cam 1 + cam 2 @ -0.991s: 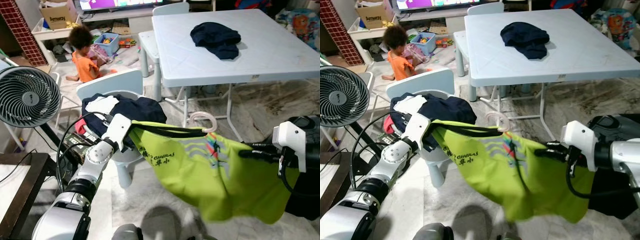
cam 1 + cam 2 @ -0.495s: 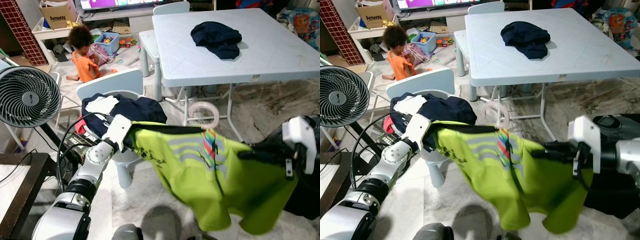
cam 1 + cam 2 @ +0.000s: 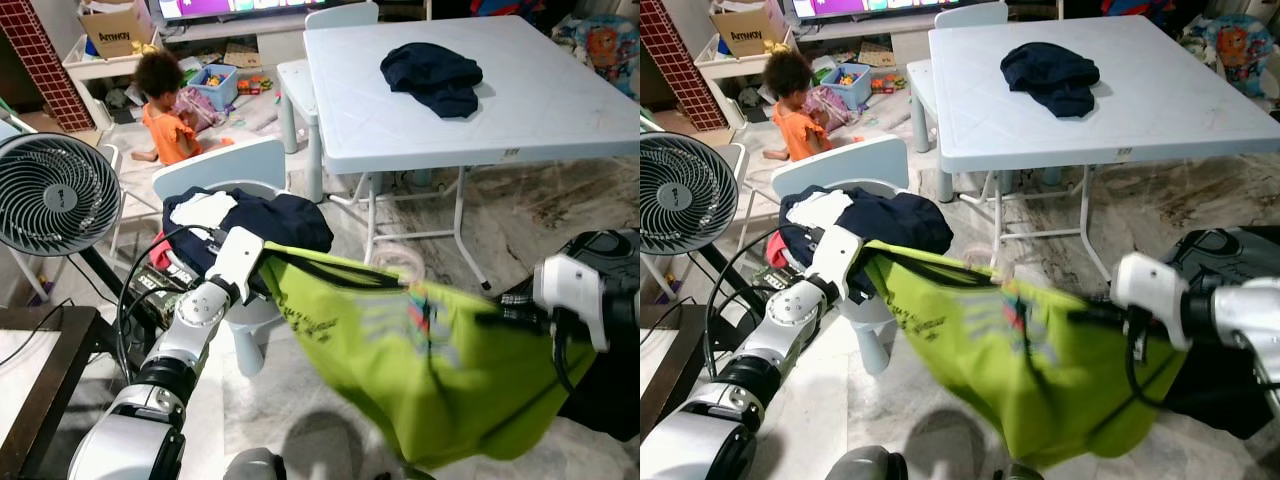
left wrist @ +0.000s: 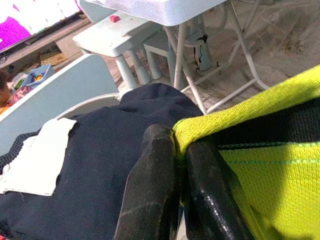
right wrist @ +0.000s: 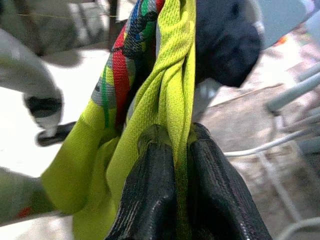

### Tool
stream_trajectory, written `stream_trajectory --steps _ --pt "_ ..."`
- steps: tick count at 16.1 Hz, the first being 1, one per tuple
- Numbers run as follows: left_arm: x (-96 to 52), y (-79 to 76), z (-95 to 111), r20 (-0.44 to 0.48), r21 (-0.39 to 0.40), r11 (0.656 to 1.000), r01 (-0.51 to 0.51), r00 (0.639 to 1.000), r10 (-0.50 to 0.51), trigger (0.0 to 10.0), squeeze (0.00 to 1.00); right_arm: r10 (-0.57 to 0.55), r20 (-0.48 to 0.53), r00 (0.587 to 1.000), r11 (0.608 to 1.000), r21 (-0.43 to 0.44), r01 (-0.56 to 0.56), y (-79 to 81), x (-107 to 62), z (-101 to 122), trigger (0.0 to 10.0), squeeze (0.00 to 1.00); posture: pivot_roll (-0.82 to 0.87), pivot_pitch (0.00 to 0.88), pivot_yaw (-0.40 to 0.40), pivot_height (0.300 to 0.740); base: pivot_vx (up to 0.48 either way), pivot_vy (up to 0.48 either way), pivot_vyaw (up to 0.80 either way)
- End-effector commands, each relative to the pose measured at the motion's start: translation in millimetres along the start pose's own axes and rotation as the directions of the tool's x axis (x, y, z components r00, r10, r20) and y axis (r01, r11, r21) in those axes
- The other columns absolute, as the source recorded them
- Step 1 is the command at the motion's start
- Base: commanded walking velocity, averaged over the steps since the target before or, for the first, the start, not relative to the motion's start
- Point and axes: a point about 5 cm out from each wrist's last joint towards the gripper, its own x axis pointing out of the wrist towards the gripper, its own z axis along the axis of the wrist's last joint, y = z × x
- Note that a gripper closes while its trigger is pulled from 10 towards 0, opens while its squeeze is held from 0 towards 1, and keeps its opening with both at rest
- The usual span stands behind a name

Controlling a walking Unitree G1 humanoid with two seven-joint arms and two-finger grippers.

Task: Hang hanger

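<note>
We note green shirt [image 3: 420,370] stretched across lower centre of frame, hanger hook [image 3: 398,262] at its top edge. Left end effector [image 4: 177,165] clamped on one shoulder, right end effector [image 5: 175,150] clamped on other.

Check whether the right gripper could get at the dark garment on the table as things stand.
Probably not: the right gripper is shut on the green shirt, and the dark garment lies far across the table.

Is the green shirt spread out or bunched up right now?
Spread out: the green shirt hangs stretched between the left gripper and right gripper, each shut on an edge, sagging in the middle.
</note>
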Motion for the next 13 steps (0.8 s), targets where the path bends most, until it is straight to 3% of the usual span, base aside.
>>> stream_trajectory --steps 1,4,7,10,11,13 --pt "-6.4 20.5 -4 -0.022 -0.014 0.996 -0.091 0.996 0.091 9.6 0.0 -0.087 0.013 0.996 0.996 -0.022 0.088 -11.4 -5.4 4 10.0 0.0 -0.09 0.0 0.053 0.74 0.0 0.0 0.0" --pt "-7.6 15.1 -10 -0.05 -0.011 0.997 -0.08 0.996 0.079 10.0 0.0 -0.133 0.127 0.983 0.991 0.023 0.131 -18.1 -7.5 16 10.0 0.0 -0.09 0.0 0.054 0.74 0.0 0.0 0.0" --pt "-8.7 12.4 -16 -0.079 -0.015 0.997 -0.077 0.994 0.076 9.9 0.0 -0.076 0.214 0.974 0.994 0.09 0.058 -13.0 -19.6 26 10.0 0.0 -0.09 0.0 0.054 0.74 0.0 0.0 0.0" --pt "-7.9 12.1 -16 -0.086 -0.018 0.997 -0.081 0.993 0.079 10.0 0.0 -0.053 0.252 0.966 0.995 0.1 0.028 -12.9 -25.1 32 10.0 0.0 -0.1 0.0 0.053 0.74 0.0 0.0 0.0" --pt "-7.7 11.2 -16 -0.092 -0.019 0.997 -0.081 0.993 0.079 10.0 0.0 -0.119 0.277 0.953 0.99 0.108 0.092 -21.7 -26.9 36 10.0 0.0 -0.1 0.0 0.052 0.74 0.0 0.0 0.0" --pt "-7.4 9.3 -17 -0.096 -0.021 0.997 -0.079 0.992 0.076 10.0 0.0 -0.13 0.291 0.948 0.989 0.105 0.103 -24.3 -26.8 38 10.0 0.0 -0.1 0.0 0.051 0.74 0.0 0.0 0.0"
